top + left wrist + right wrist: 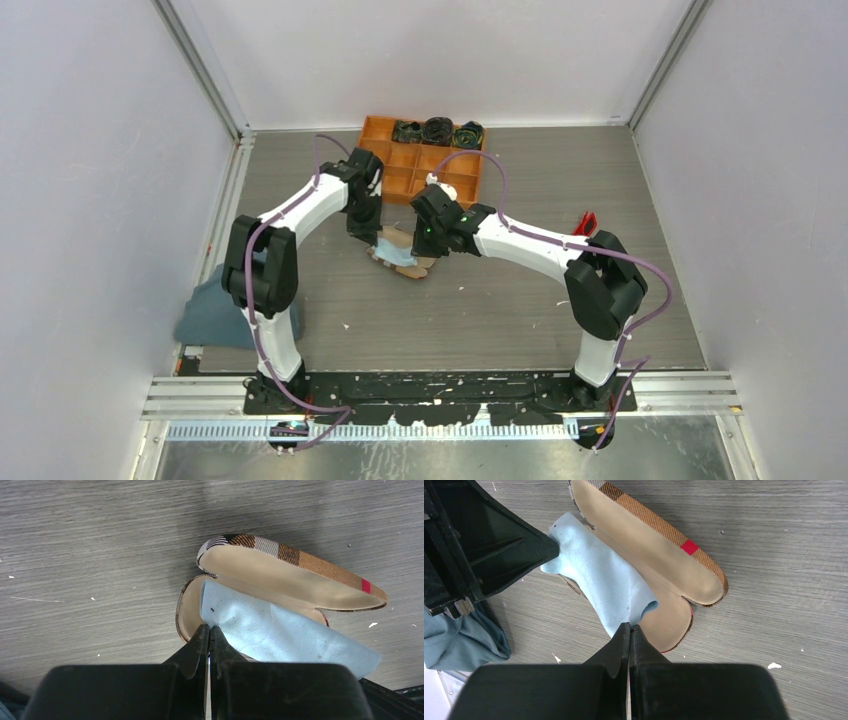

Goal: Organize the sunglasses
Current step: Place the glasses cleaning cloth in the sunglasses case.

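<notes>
The sunglasses [585,222] show only in the overhead view, as a small bright red plastic shape lying on the table [500,310]. They sit in its right half, roughly midway between the far and near edges and nearer the right edge than the middle. The right arm [560,250] hides their near part, so it cannot be told whether their arms are folded or which way they face.

The open case [280,575] lies mid-way on the surface [480,310], the cloth [280,630] draped in it. The tray [400,165] sits behind it, and the sunglasses [587,222] lie well to its right.
</notes>
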Controlling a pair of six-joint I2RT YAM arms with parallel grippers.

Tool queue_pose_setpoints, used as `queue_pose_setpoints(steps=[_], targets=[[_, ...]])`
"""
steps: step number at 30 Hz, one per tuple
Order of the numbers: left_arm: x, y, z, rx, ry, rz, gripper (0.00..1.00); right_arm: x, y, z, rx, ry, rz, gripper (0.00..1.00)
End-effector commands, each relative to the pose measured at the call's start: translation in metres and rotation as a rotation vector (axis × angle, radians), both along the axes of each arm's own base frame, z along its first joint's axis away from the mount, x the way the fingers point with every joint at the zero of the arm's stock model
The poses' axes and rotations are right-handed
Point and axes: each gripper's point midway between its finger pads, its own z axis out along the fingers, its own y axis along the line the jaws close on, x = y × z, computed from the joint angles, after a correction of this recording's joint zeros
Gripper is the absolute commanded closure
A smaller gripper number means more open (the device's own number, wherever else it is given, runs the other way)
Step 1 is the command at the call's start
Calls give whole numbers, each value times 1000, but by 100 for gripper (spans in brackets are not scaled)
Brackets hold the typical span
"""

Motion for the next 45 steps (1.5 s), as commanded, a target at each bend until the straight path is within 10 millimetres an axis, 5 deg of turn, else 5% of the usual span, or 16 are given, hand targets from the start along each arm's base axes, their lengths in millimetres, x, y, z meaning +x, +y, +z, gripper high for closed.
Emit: queue_pose_setpoints(steps=[1,4,13,31,45], targets=[[7,-3,32,-41,-71,-21,99,4,4,16,29,-29,-8,100],[5,-1,49,-49,-109,-34,99,3,2,18,26,-30,-8,100],[-13,-2,59,-86,-102,-59,99,-8,0,8,32,7,0,99],[-12,6,11,-8,29,-60,99,-10,-2,-9,3,30,-7,100],[-2,5,-2,0,49,-52,100,-11,-3,-26,-20,50,-3,100]])
